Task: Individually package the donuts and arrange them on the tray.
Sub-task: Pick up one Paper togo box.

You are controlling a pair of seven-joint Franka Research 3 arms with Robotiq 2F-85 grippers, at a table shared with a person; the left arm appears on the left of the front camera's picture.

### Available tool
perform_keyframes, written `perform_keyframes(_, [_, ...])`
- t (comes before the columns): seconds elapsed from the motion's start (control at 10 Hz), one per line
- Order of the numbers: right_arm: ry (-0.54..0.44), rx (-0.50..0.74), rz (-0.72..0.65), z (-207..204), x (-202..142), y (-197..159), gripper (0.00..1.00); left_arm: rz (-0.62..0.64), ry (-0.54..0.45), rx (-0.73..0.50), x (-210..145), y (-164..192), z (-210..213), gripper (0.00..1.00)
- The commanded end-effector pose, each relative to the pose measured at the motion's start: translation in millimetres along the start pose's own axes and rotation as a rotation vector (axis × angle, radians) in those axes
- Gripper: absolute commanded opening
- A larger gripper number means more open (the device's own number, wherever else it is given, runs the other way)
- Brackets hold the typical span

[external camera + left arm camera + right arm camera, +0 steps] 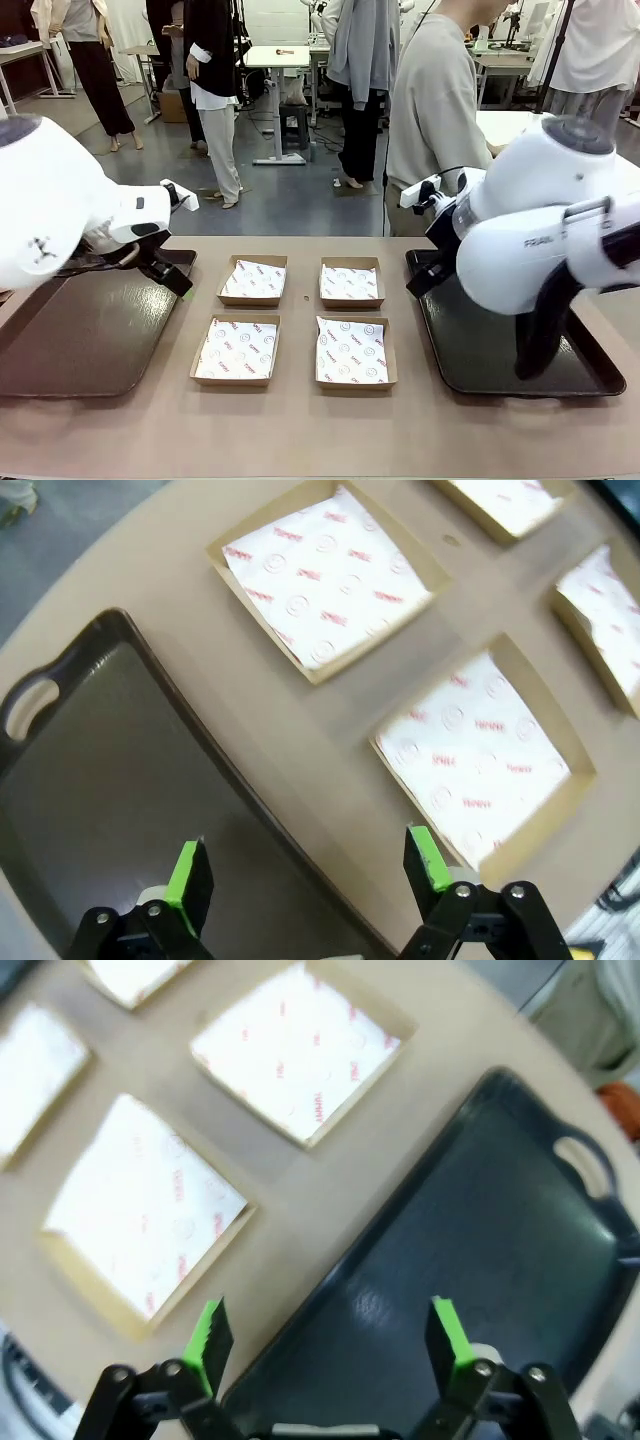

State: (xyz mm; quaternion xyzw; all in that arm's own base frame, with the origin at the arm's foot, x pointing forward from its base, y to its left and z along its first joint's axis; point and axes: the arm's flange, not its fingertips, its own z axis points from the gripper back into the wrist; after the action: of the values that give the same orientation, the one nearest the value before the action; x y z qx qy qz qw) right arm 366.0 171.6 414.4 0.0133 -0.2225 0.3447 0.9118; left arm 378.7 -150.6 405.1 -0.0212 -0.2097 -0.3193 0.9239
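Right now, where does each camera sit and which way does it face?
Front: fixed between the arms, robot's side, facing across the table at the person; left arm and right arm show.
Left wrist: on the left arm, looking down past the open left jaws, green pads, at the left tray and paper-lined boxes.
Right wrist: on the right arm, looking down past the open right jaws at the right tray and boxes.
Shared: both wrist views catch the same boxes.

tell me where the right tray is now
In the front view the right tray lies on the right side of the table, partly under the right arm, just right of the far right box and near right box.
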Motion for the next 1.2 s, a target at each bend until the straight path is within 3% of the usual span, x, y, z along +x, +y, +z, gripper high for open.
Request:
perform_keyframes(0.0, [0.098, 0.016, -0.006, 50, -107, 30, 1.00, -0.014, 0.108, -0.092, -99, -22, 43, 1.00])
perform_keyframes(0.3, [0.240, 0.078, -0.040, 67, -151, 49, 1.00, -0.004, 0.189, -0.154, -139, -31, 67, 1.00])
perform_keyframes(0.4, [0.236, 0.070, -0.044, 65, -154, 44, 1.00, 0.019, 0.180, -0.150, -144, -29, 66, 1.00])
perform_keyframes(0.5, [0.224, 0.061, -0.009, 82, -41, 13, 1.00, 0.039, 0.122, -0.040, -139, -22, 57, 1.00])
perform_keyframes(0.6, [0.224, 0.061, -0.009, 82, -41, 13, 1.00, 0.004, 0.214, -0.147, -48, -7, 89, 1.00])
perform_keyframes(0.9, [0.238, 0.062, -0.010, 93, -47, 15, 1.00, 0.022, 0.199, -0.127, -49, -1, 97, 1.00])
perform_keyframes(1.0, [0.084, 0.375, -0.195, 97, -53, 0, 1.00, 0.129, 0.103, -0.414, -46, 6, 101, 1.00])
perform_keyframes(1.1, [-0.051, 0.609, -0.372, 102, -68, -21, 1.00, 0.264, -0.001, -0.665, -49, 20, 109, 1.00])
